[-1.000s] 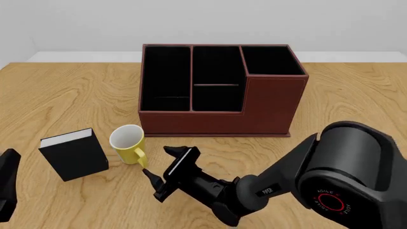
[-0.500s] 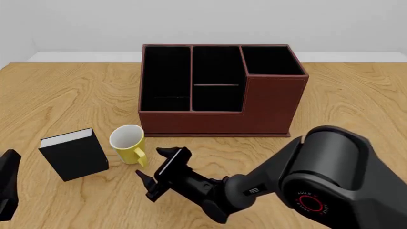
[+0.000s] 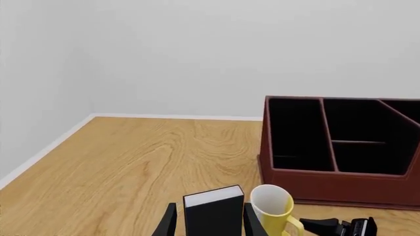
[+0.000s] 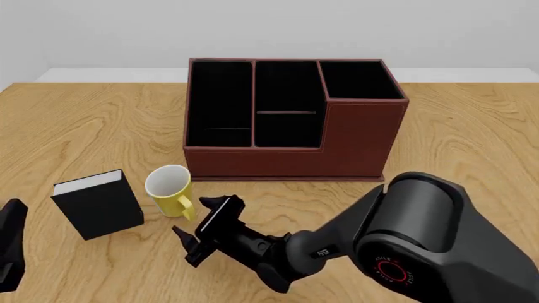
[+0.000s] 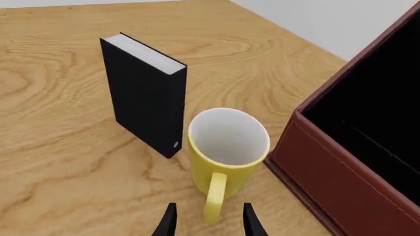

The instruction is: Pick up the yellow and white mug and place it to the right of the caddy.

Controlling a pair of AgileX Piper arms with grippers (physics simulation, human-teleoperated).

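Yellow and white mug (image 4: 169, 189) is standing upright — rigid, light, probably slick; its handle (image 5: 215, 196) is offering purchase to the right gripper (image 4: 204, 231), gaping and empty.

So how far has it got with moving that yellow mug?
Nothing is finished: the yellow and white mug stands on the table between the black book and the caddy, on the caddy's left side. In hand: the right gripper, open, sits near the mug's handle, lined up with it. Left: grasping, lifting, and setting it right of the caddy.
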